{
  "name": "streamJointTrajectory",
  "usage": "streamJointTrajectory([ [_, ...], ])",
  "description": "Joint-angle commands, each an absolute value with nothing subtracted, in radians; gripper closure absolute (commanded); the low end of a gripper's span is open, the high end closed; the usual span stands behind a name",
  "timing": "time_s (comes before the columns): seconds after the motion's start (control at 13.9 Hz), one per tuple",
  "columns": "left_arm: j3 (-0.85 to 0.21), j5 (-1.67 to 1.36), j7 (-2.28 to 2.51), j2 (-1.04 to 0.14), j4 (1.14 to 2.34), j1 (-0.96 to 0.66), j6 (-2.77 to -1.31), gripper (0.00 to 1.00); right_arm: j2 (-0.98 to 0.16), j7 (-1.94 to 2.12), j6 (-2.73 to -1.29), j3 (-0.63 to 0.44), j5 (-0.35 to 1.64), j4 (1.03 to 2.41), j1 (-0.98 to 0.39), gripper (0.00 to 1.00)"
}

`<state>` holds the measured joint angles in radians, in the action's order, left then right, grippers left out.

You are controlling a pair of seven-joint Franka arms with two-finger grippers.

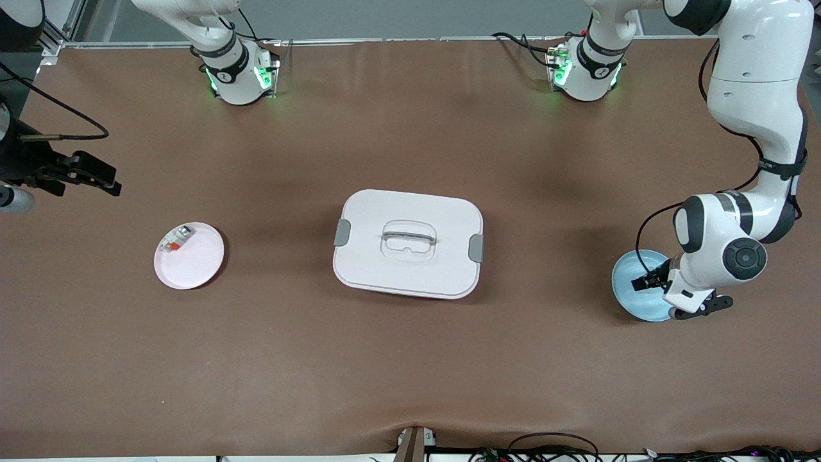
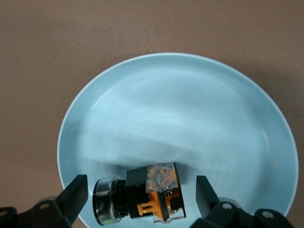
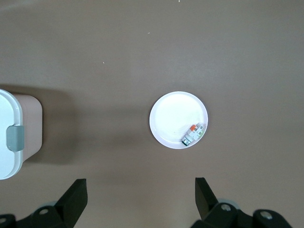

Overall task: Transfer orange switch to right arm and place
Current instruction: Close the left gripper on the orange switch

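The orange switch (image 2: pixel 152 192), a black block with an orange middle and a silver ring at one end, lies on the light blue plate (image 2: pixel 180 109) close to its rim. My left gripper (image 2: pixel 141 192) is open and low over that plate (image 1: pixel 632 285), one finger on each side of the switch, neither touching it. The switch itself is hidden in the front view by the left hand. My right gripper (image 3: pixel 141 194) is open and holds nothing; it hangs at the right arm's end of the table (image 1: pixel 96 174), over bare mat near a white plate.
A white plate (image 1: pixel 205 269) at the right arm's end holds a small white-and-grey piece with a red-orange patch (image 1: pixel 174 240). A white lidded box (image 1: pixel 408 244) with grey clips and a handle stands mid-table. Brown mat lies between them.
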<state>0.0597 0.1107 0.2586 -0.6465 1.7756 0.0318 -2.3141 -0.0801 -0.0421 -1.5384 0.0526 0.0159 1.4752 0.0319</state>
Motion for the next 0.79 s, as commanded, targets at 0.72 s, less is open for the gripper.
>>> streamJointTrajectory([
  [0.72,0.057,0.097,0.319,-0.644,1.786,0.037,-2.319,0.00,-0.080,-0.052,-1.523,0.061,-0.003,1.462,0.035,0.00],
])
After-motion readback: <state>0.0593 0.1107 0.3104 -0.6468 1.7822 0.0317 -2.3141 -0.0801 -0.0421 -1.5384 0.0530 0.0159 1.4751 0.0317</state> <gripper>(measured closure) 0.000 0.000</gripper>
